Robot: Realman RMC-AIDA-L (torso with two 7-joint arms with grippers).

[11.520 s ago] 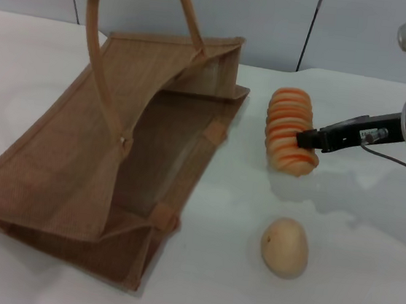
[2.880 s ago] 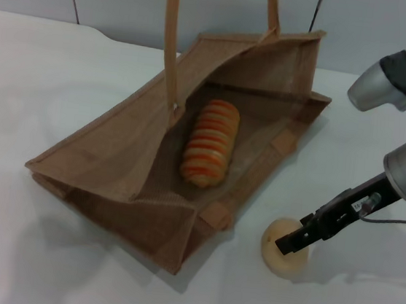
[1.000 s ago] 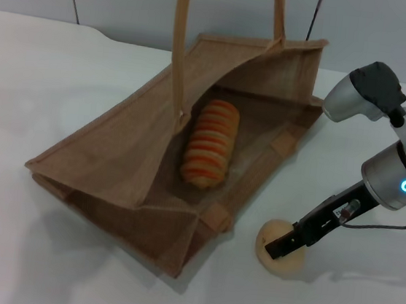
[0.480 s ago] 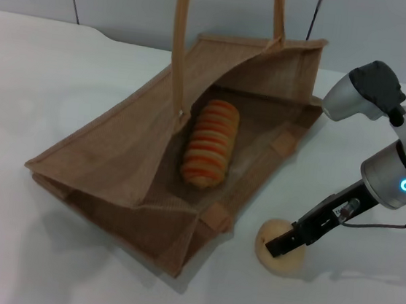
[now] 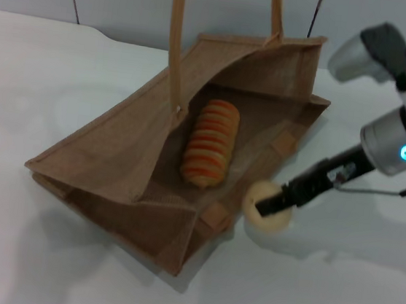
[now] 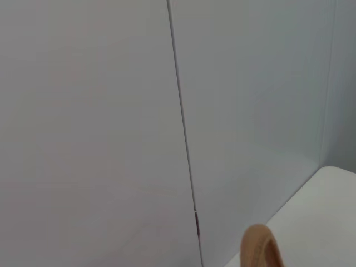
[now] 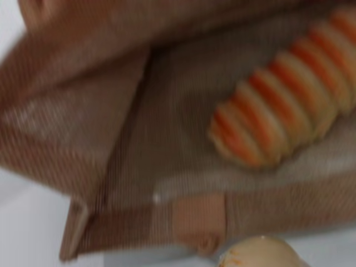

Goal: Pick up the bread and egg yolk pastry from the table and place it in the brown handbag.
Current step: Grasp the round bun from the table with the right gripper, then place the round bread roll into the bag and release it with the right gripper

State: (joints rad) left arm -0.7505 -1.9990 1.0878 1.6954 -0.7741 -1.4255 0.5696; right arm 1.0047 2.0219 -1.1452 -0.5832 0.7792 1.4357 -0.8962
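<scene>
The right gripper (image 5: 269, 203), its jaws clamped on the pastry (image 5: 267, 209), has lifted it off the surface (image 5: 44, 68) and carried it left to the bag's (image 5: 114, 156) near right corner; the move over into the bag and the drop remain. The loaf (image 5: 209, 153) lies inside the bag, long axis near-to-far. The left gripper is nearly closed, holding a bag handle.

The right end effector (image 5: 266, 205) covers the middle of the egg yolk pastry (image 5: 269, 218), whose lower part is cut off in the blurred right wrist view, while the brown handbag (image 5: 121, 165) handles beyond it run out of frame.
</scene>
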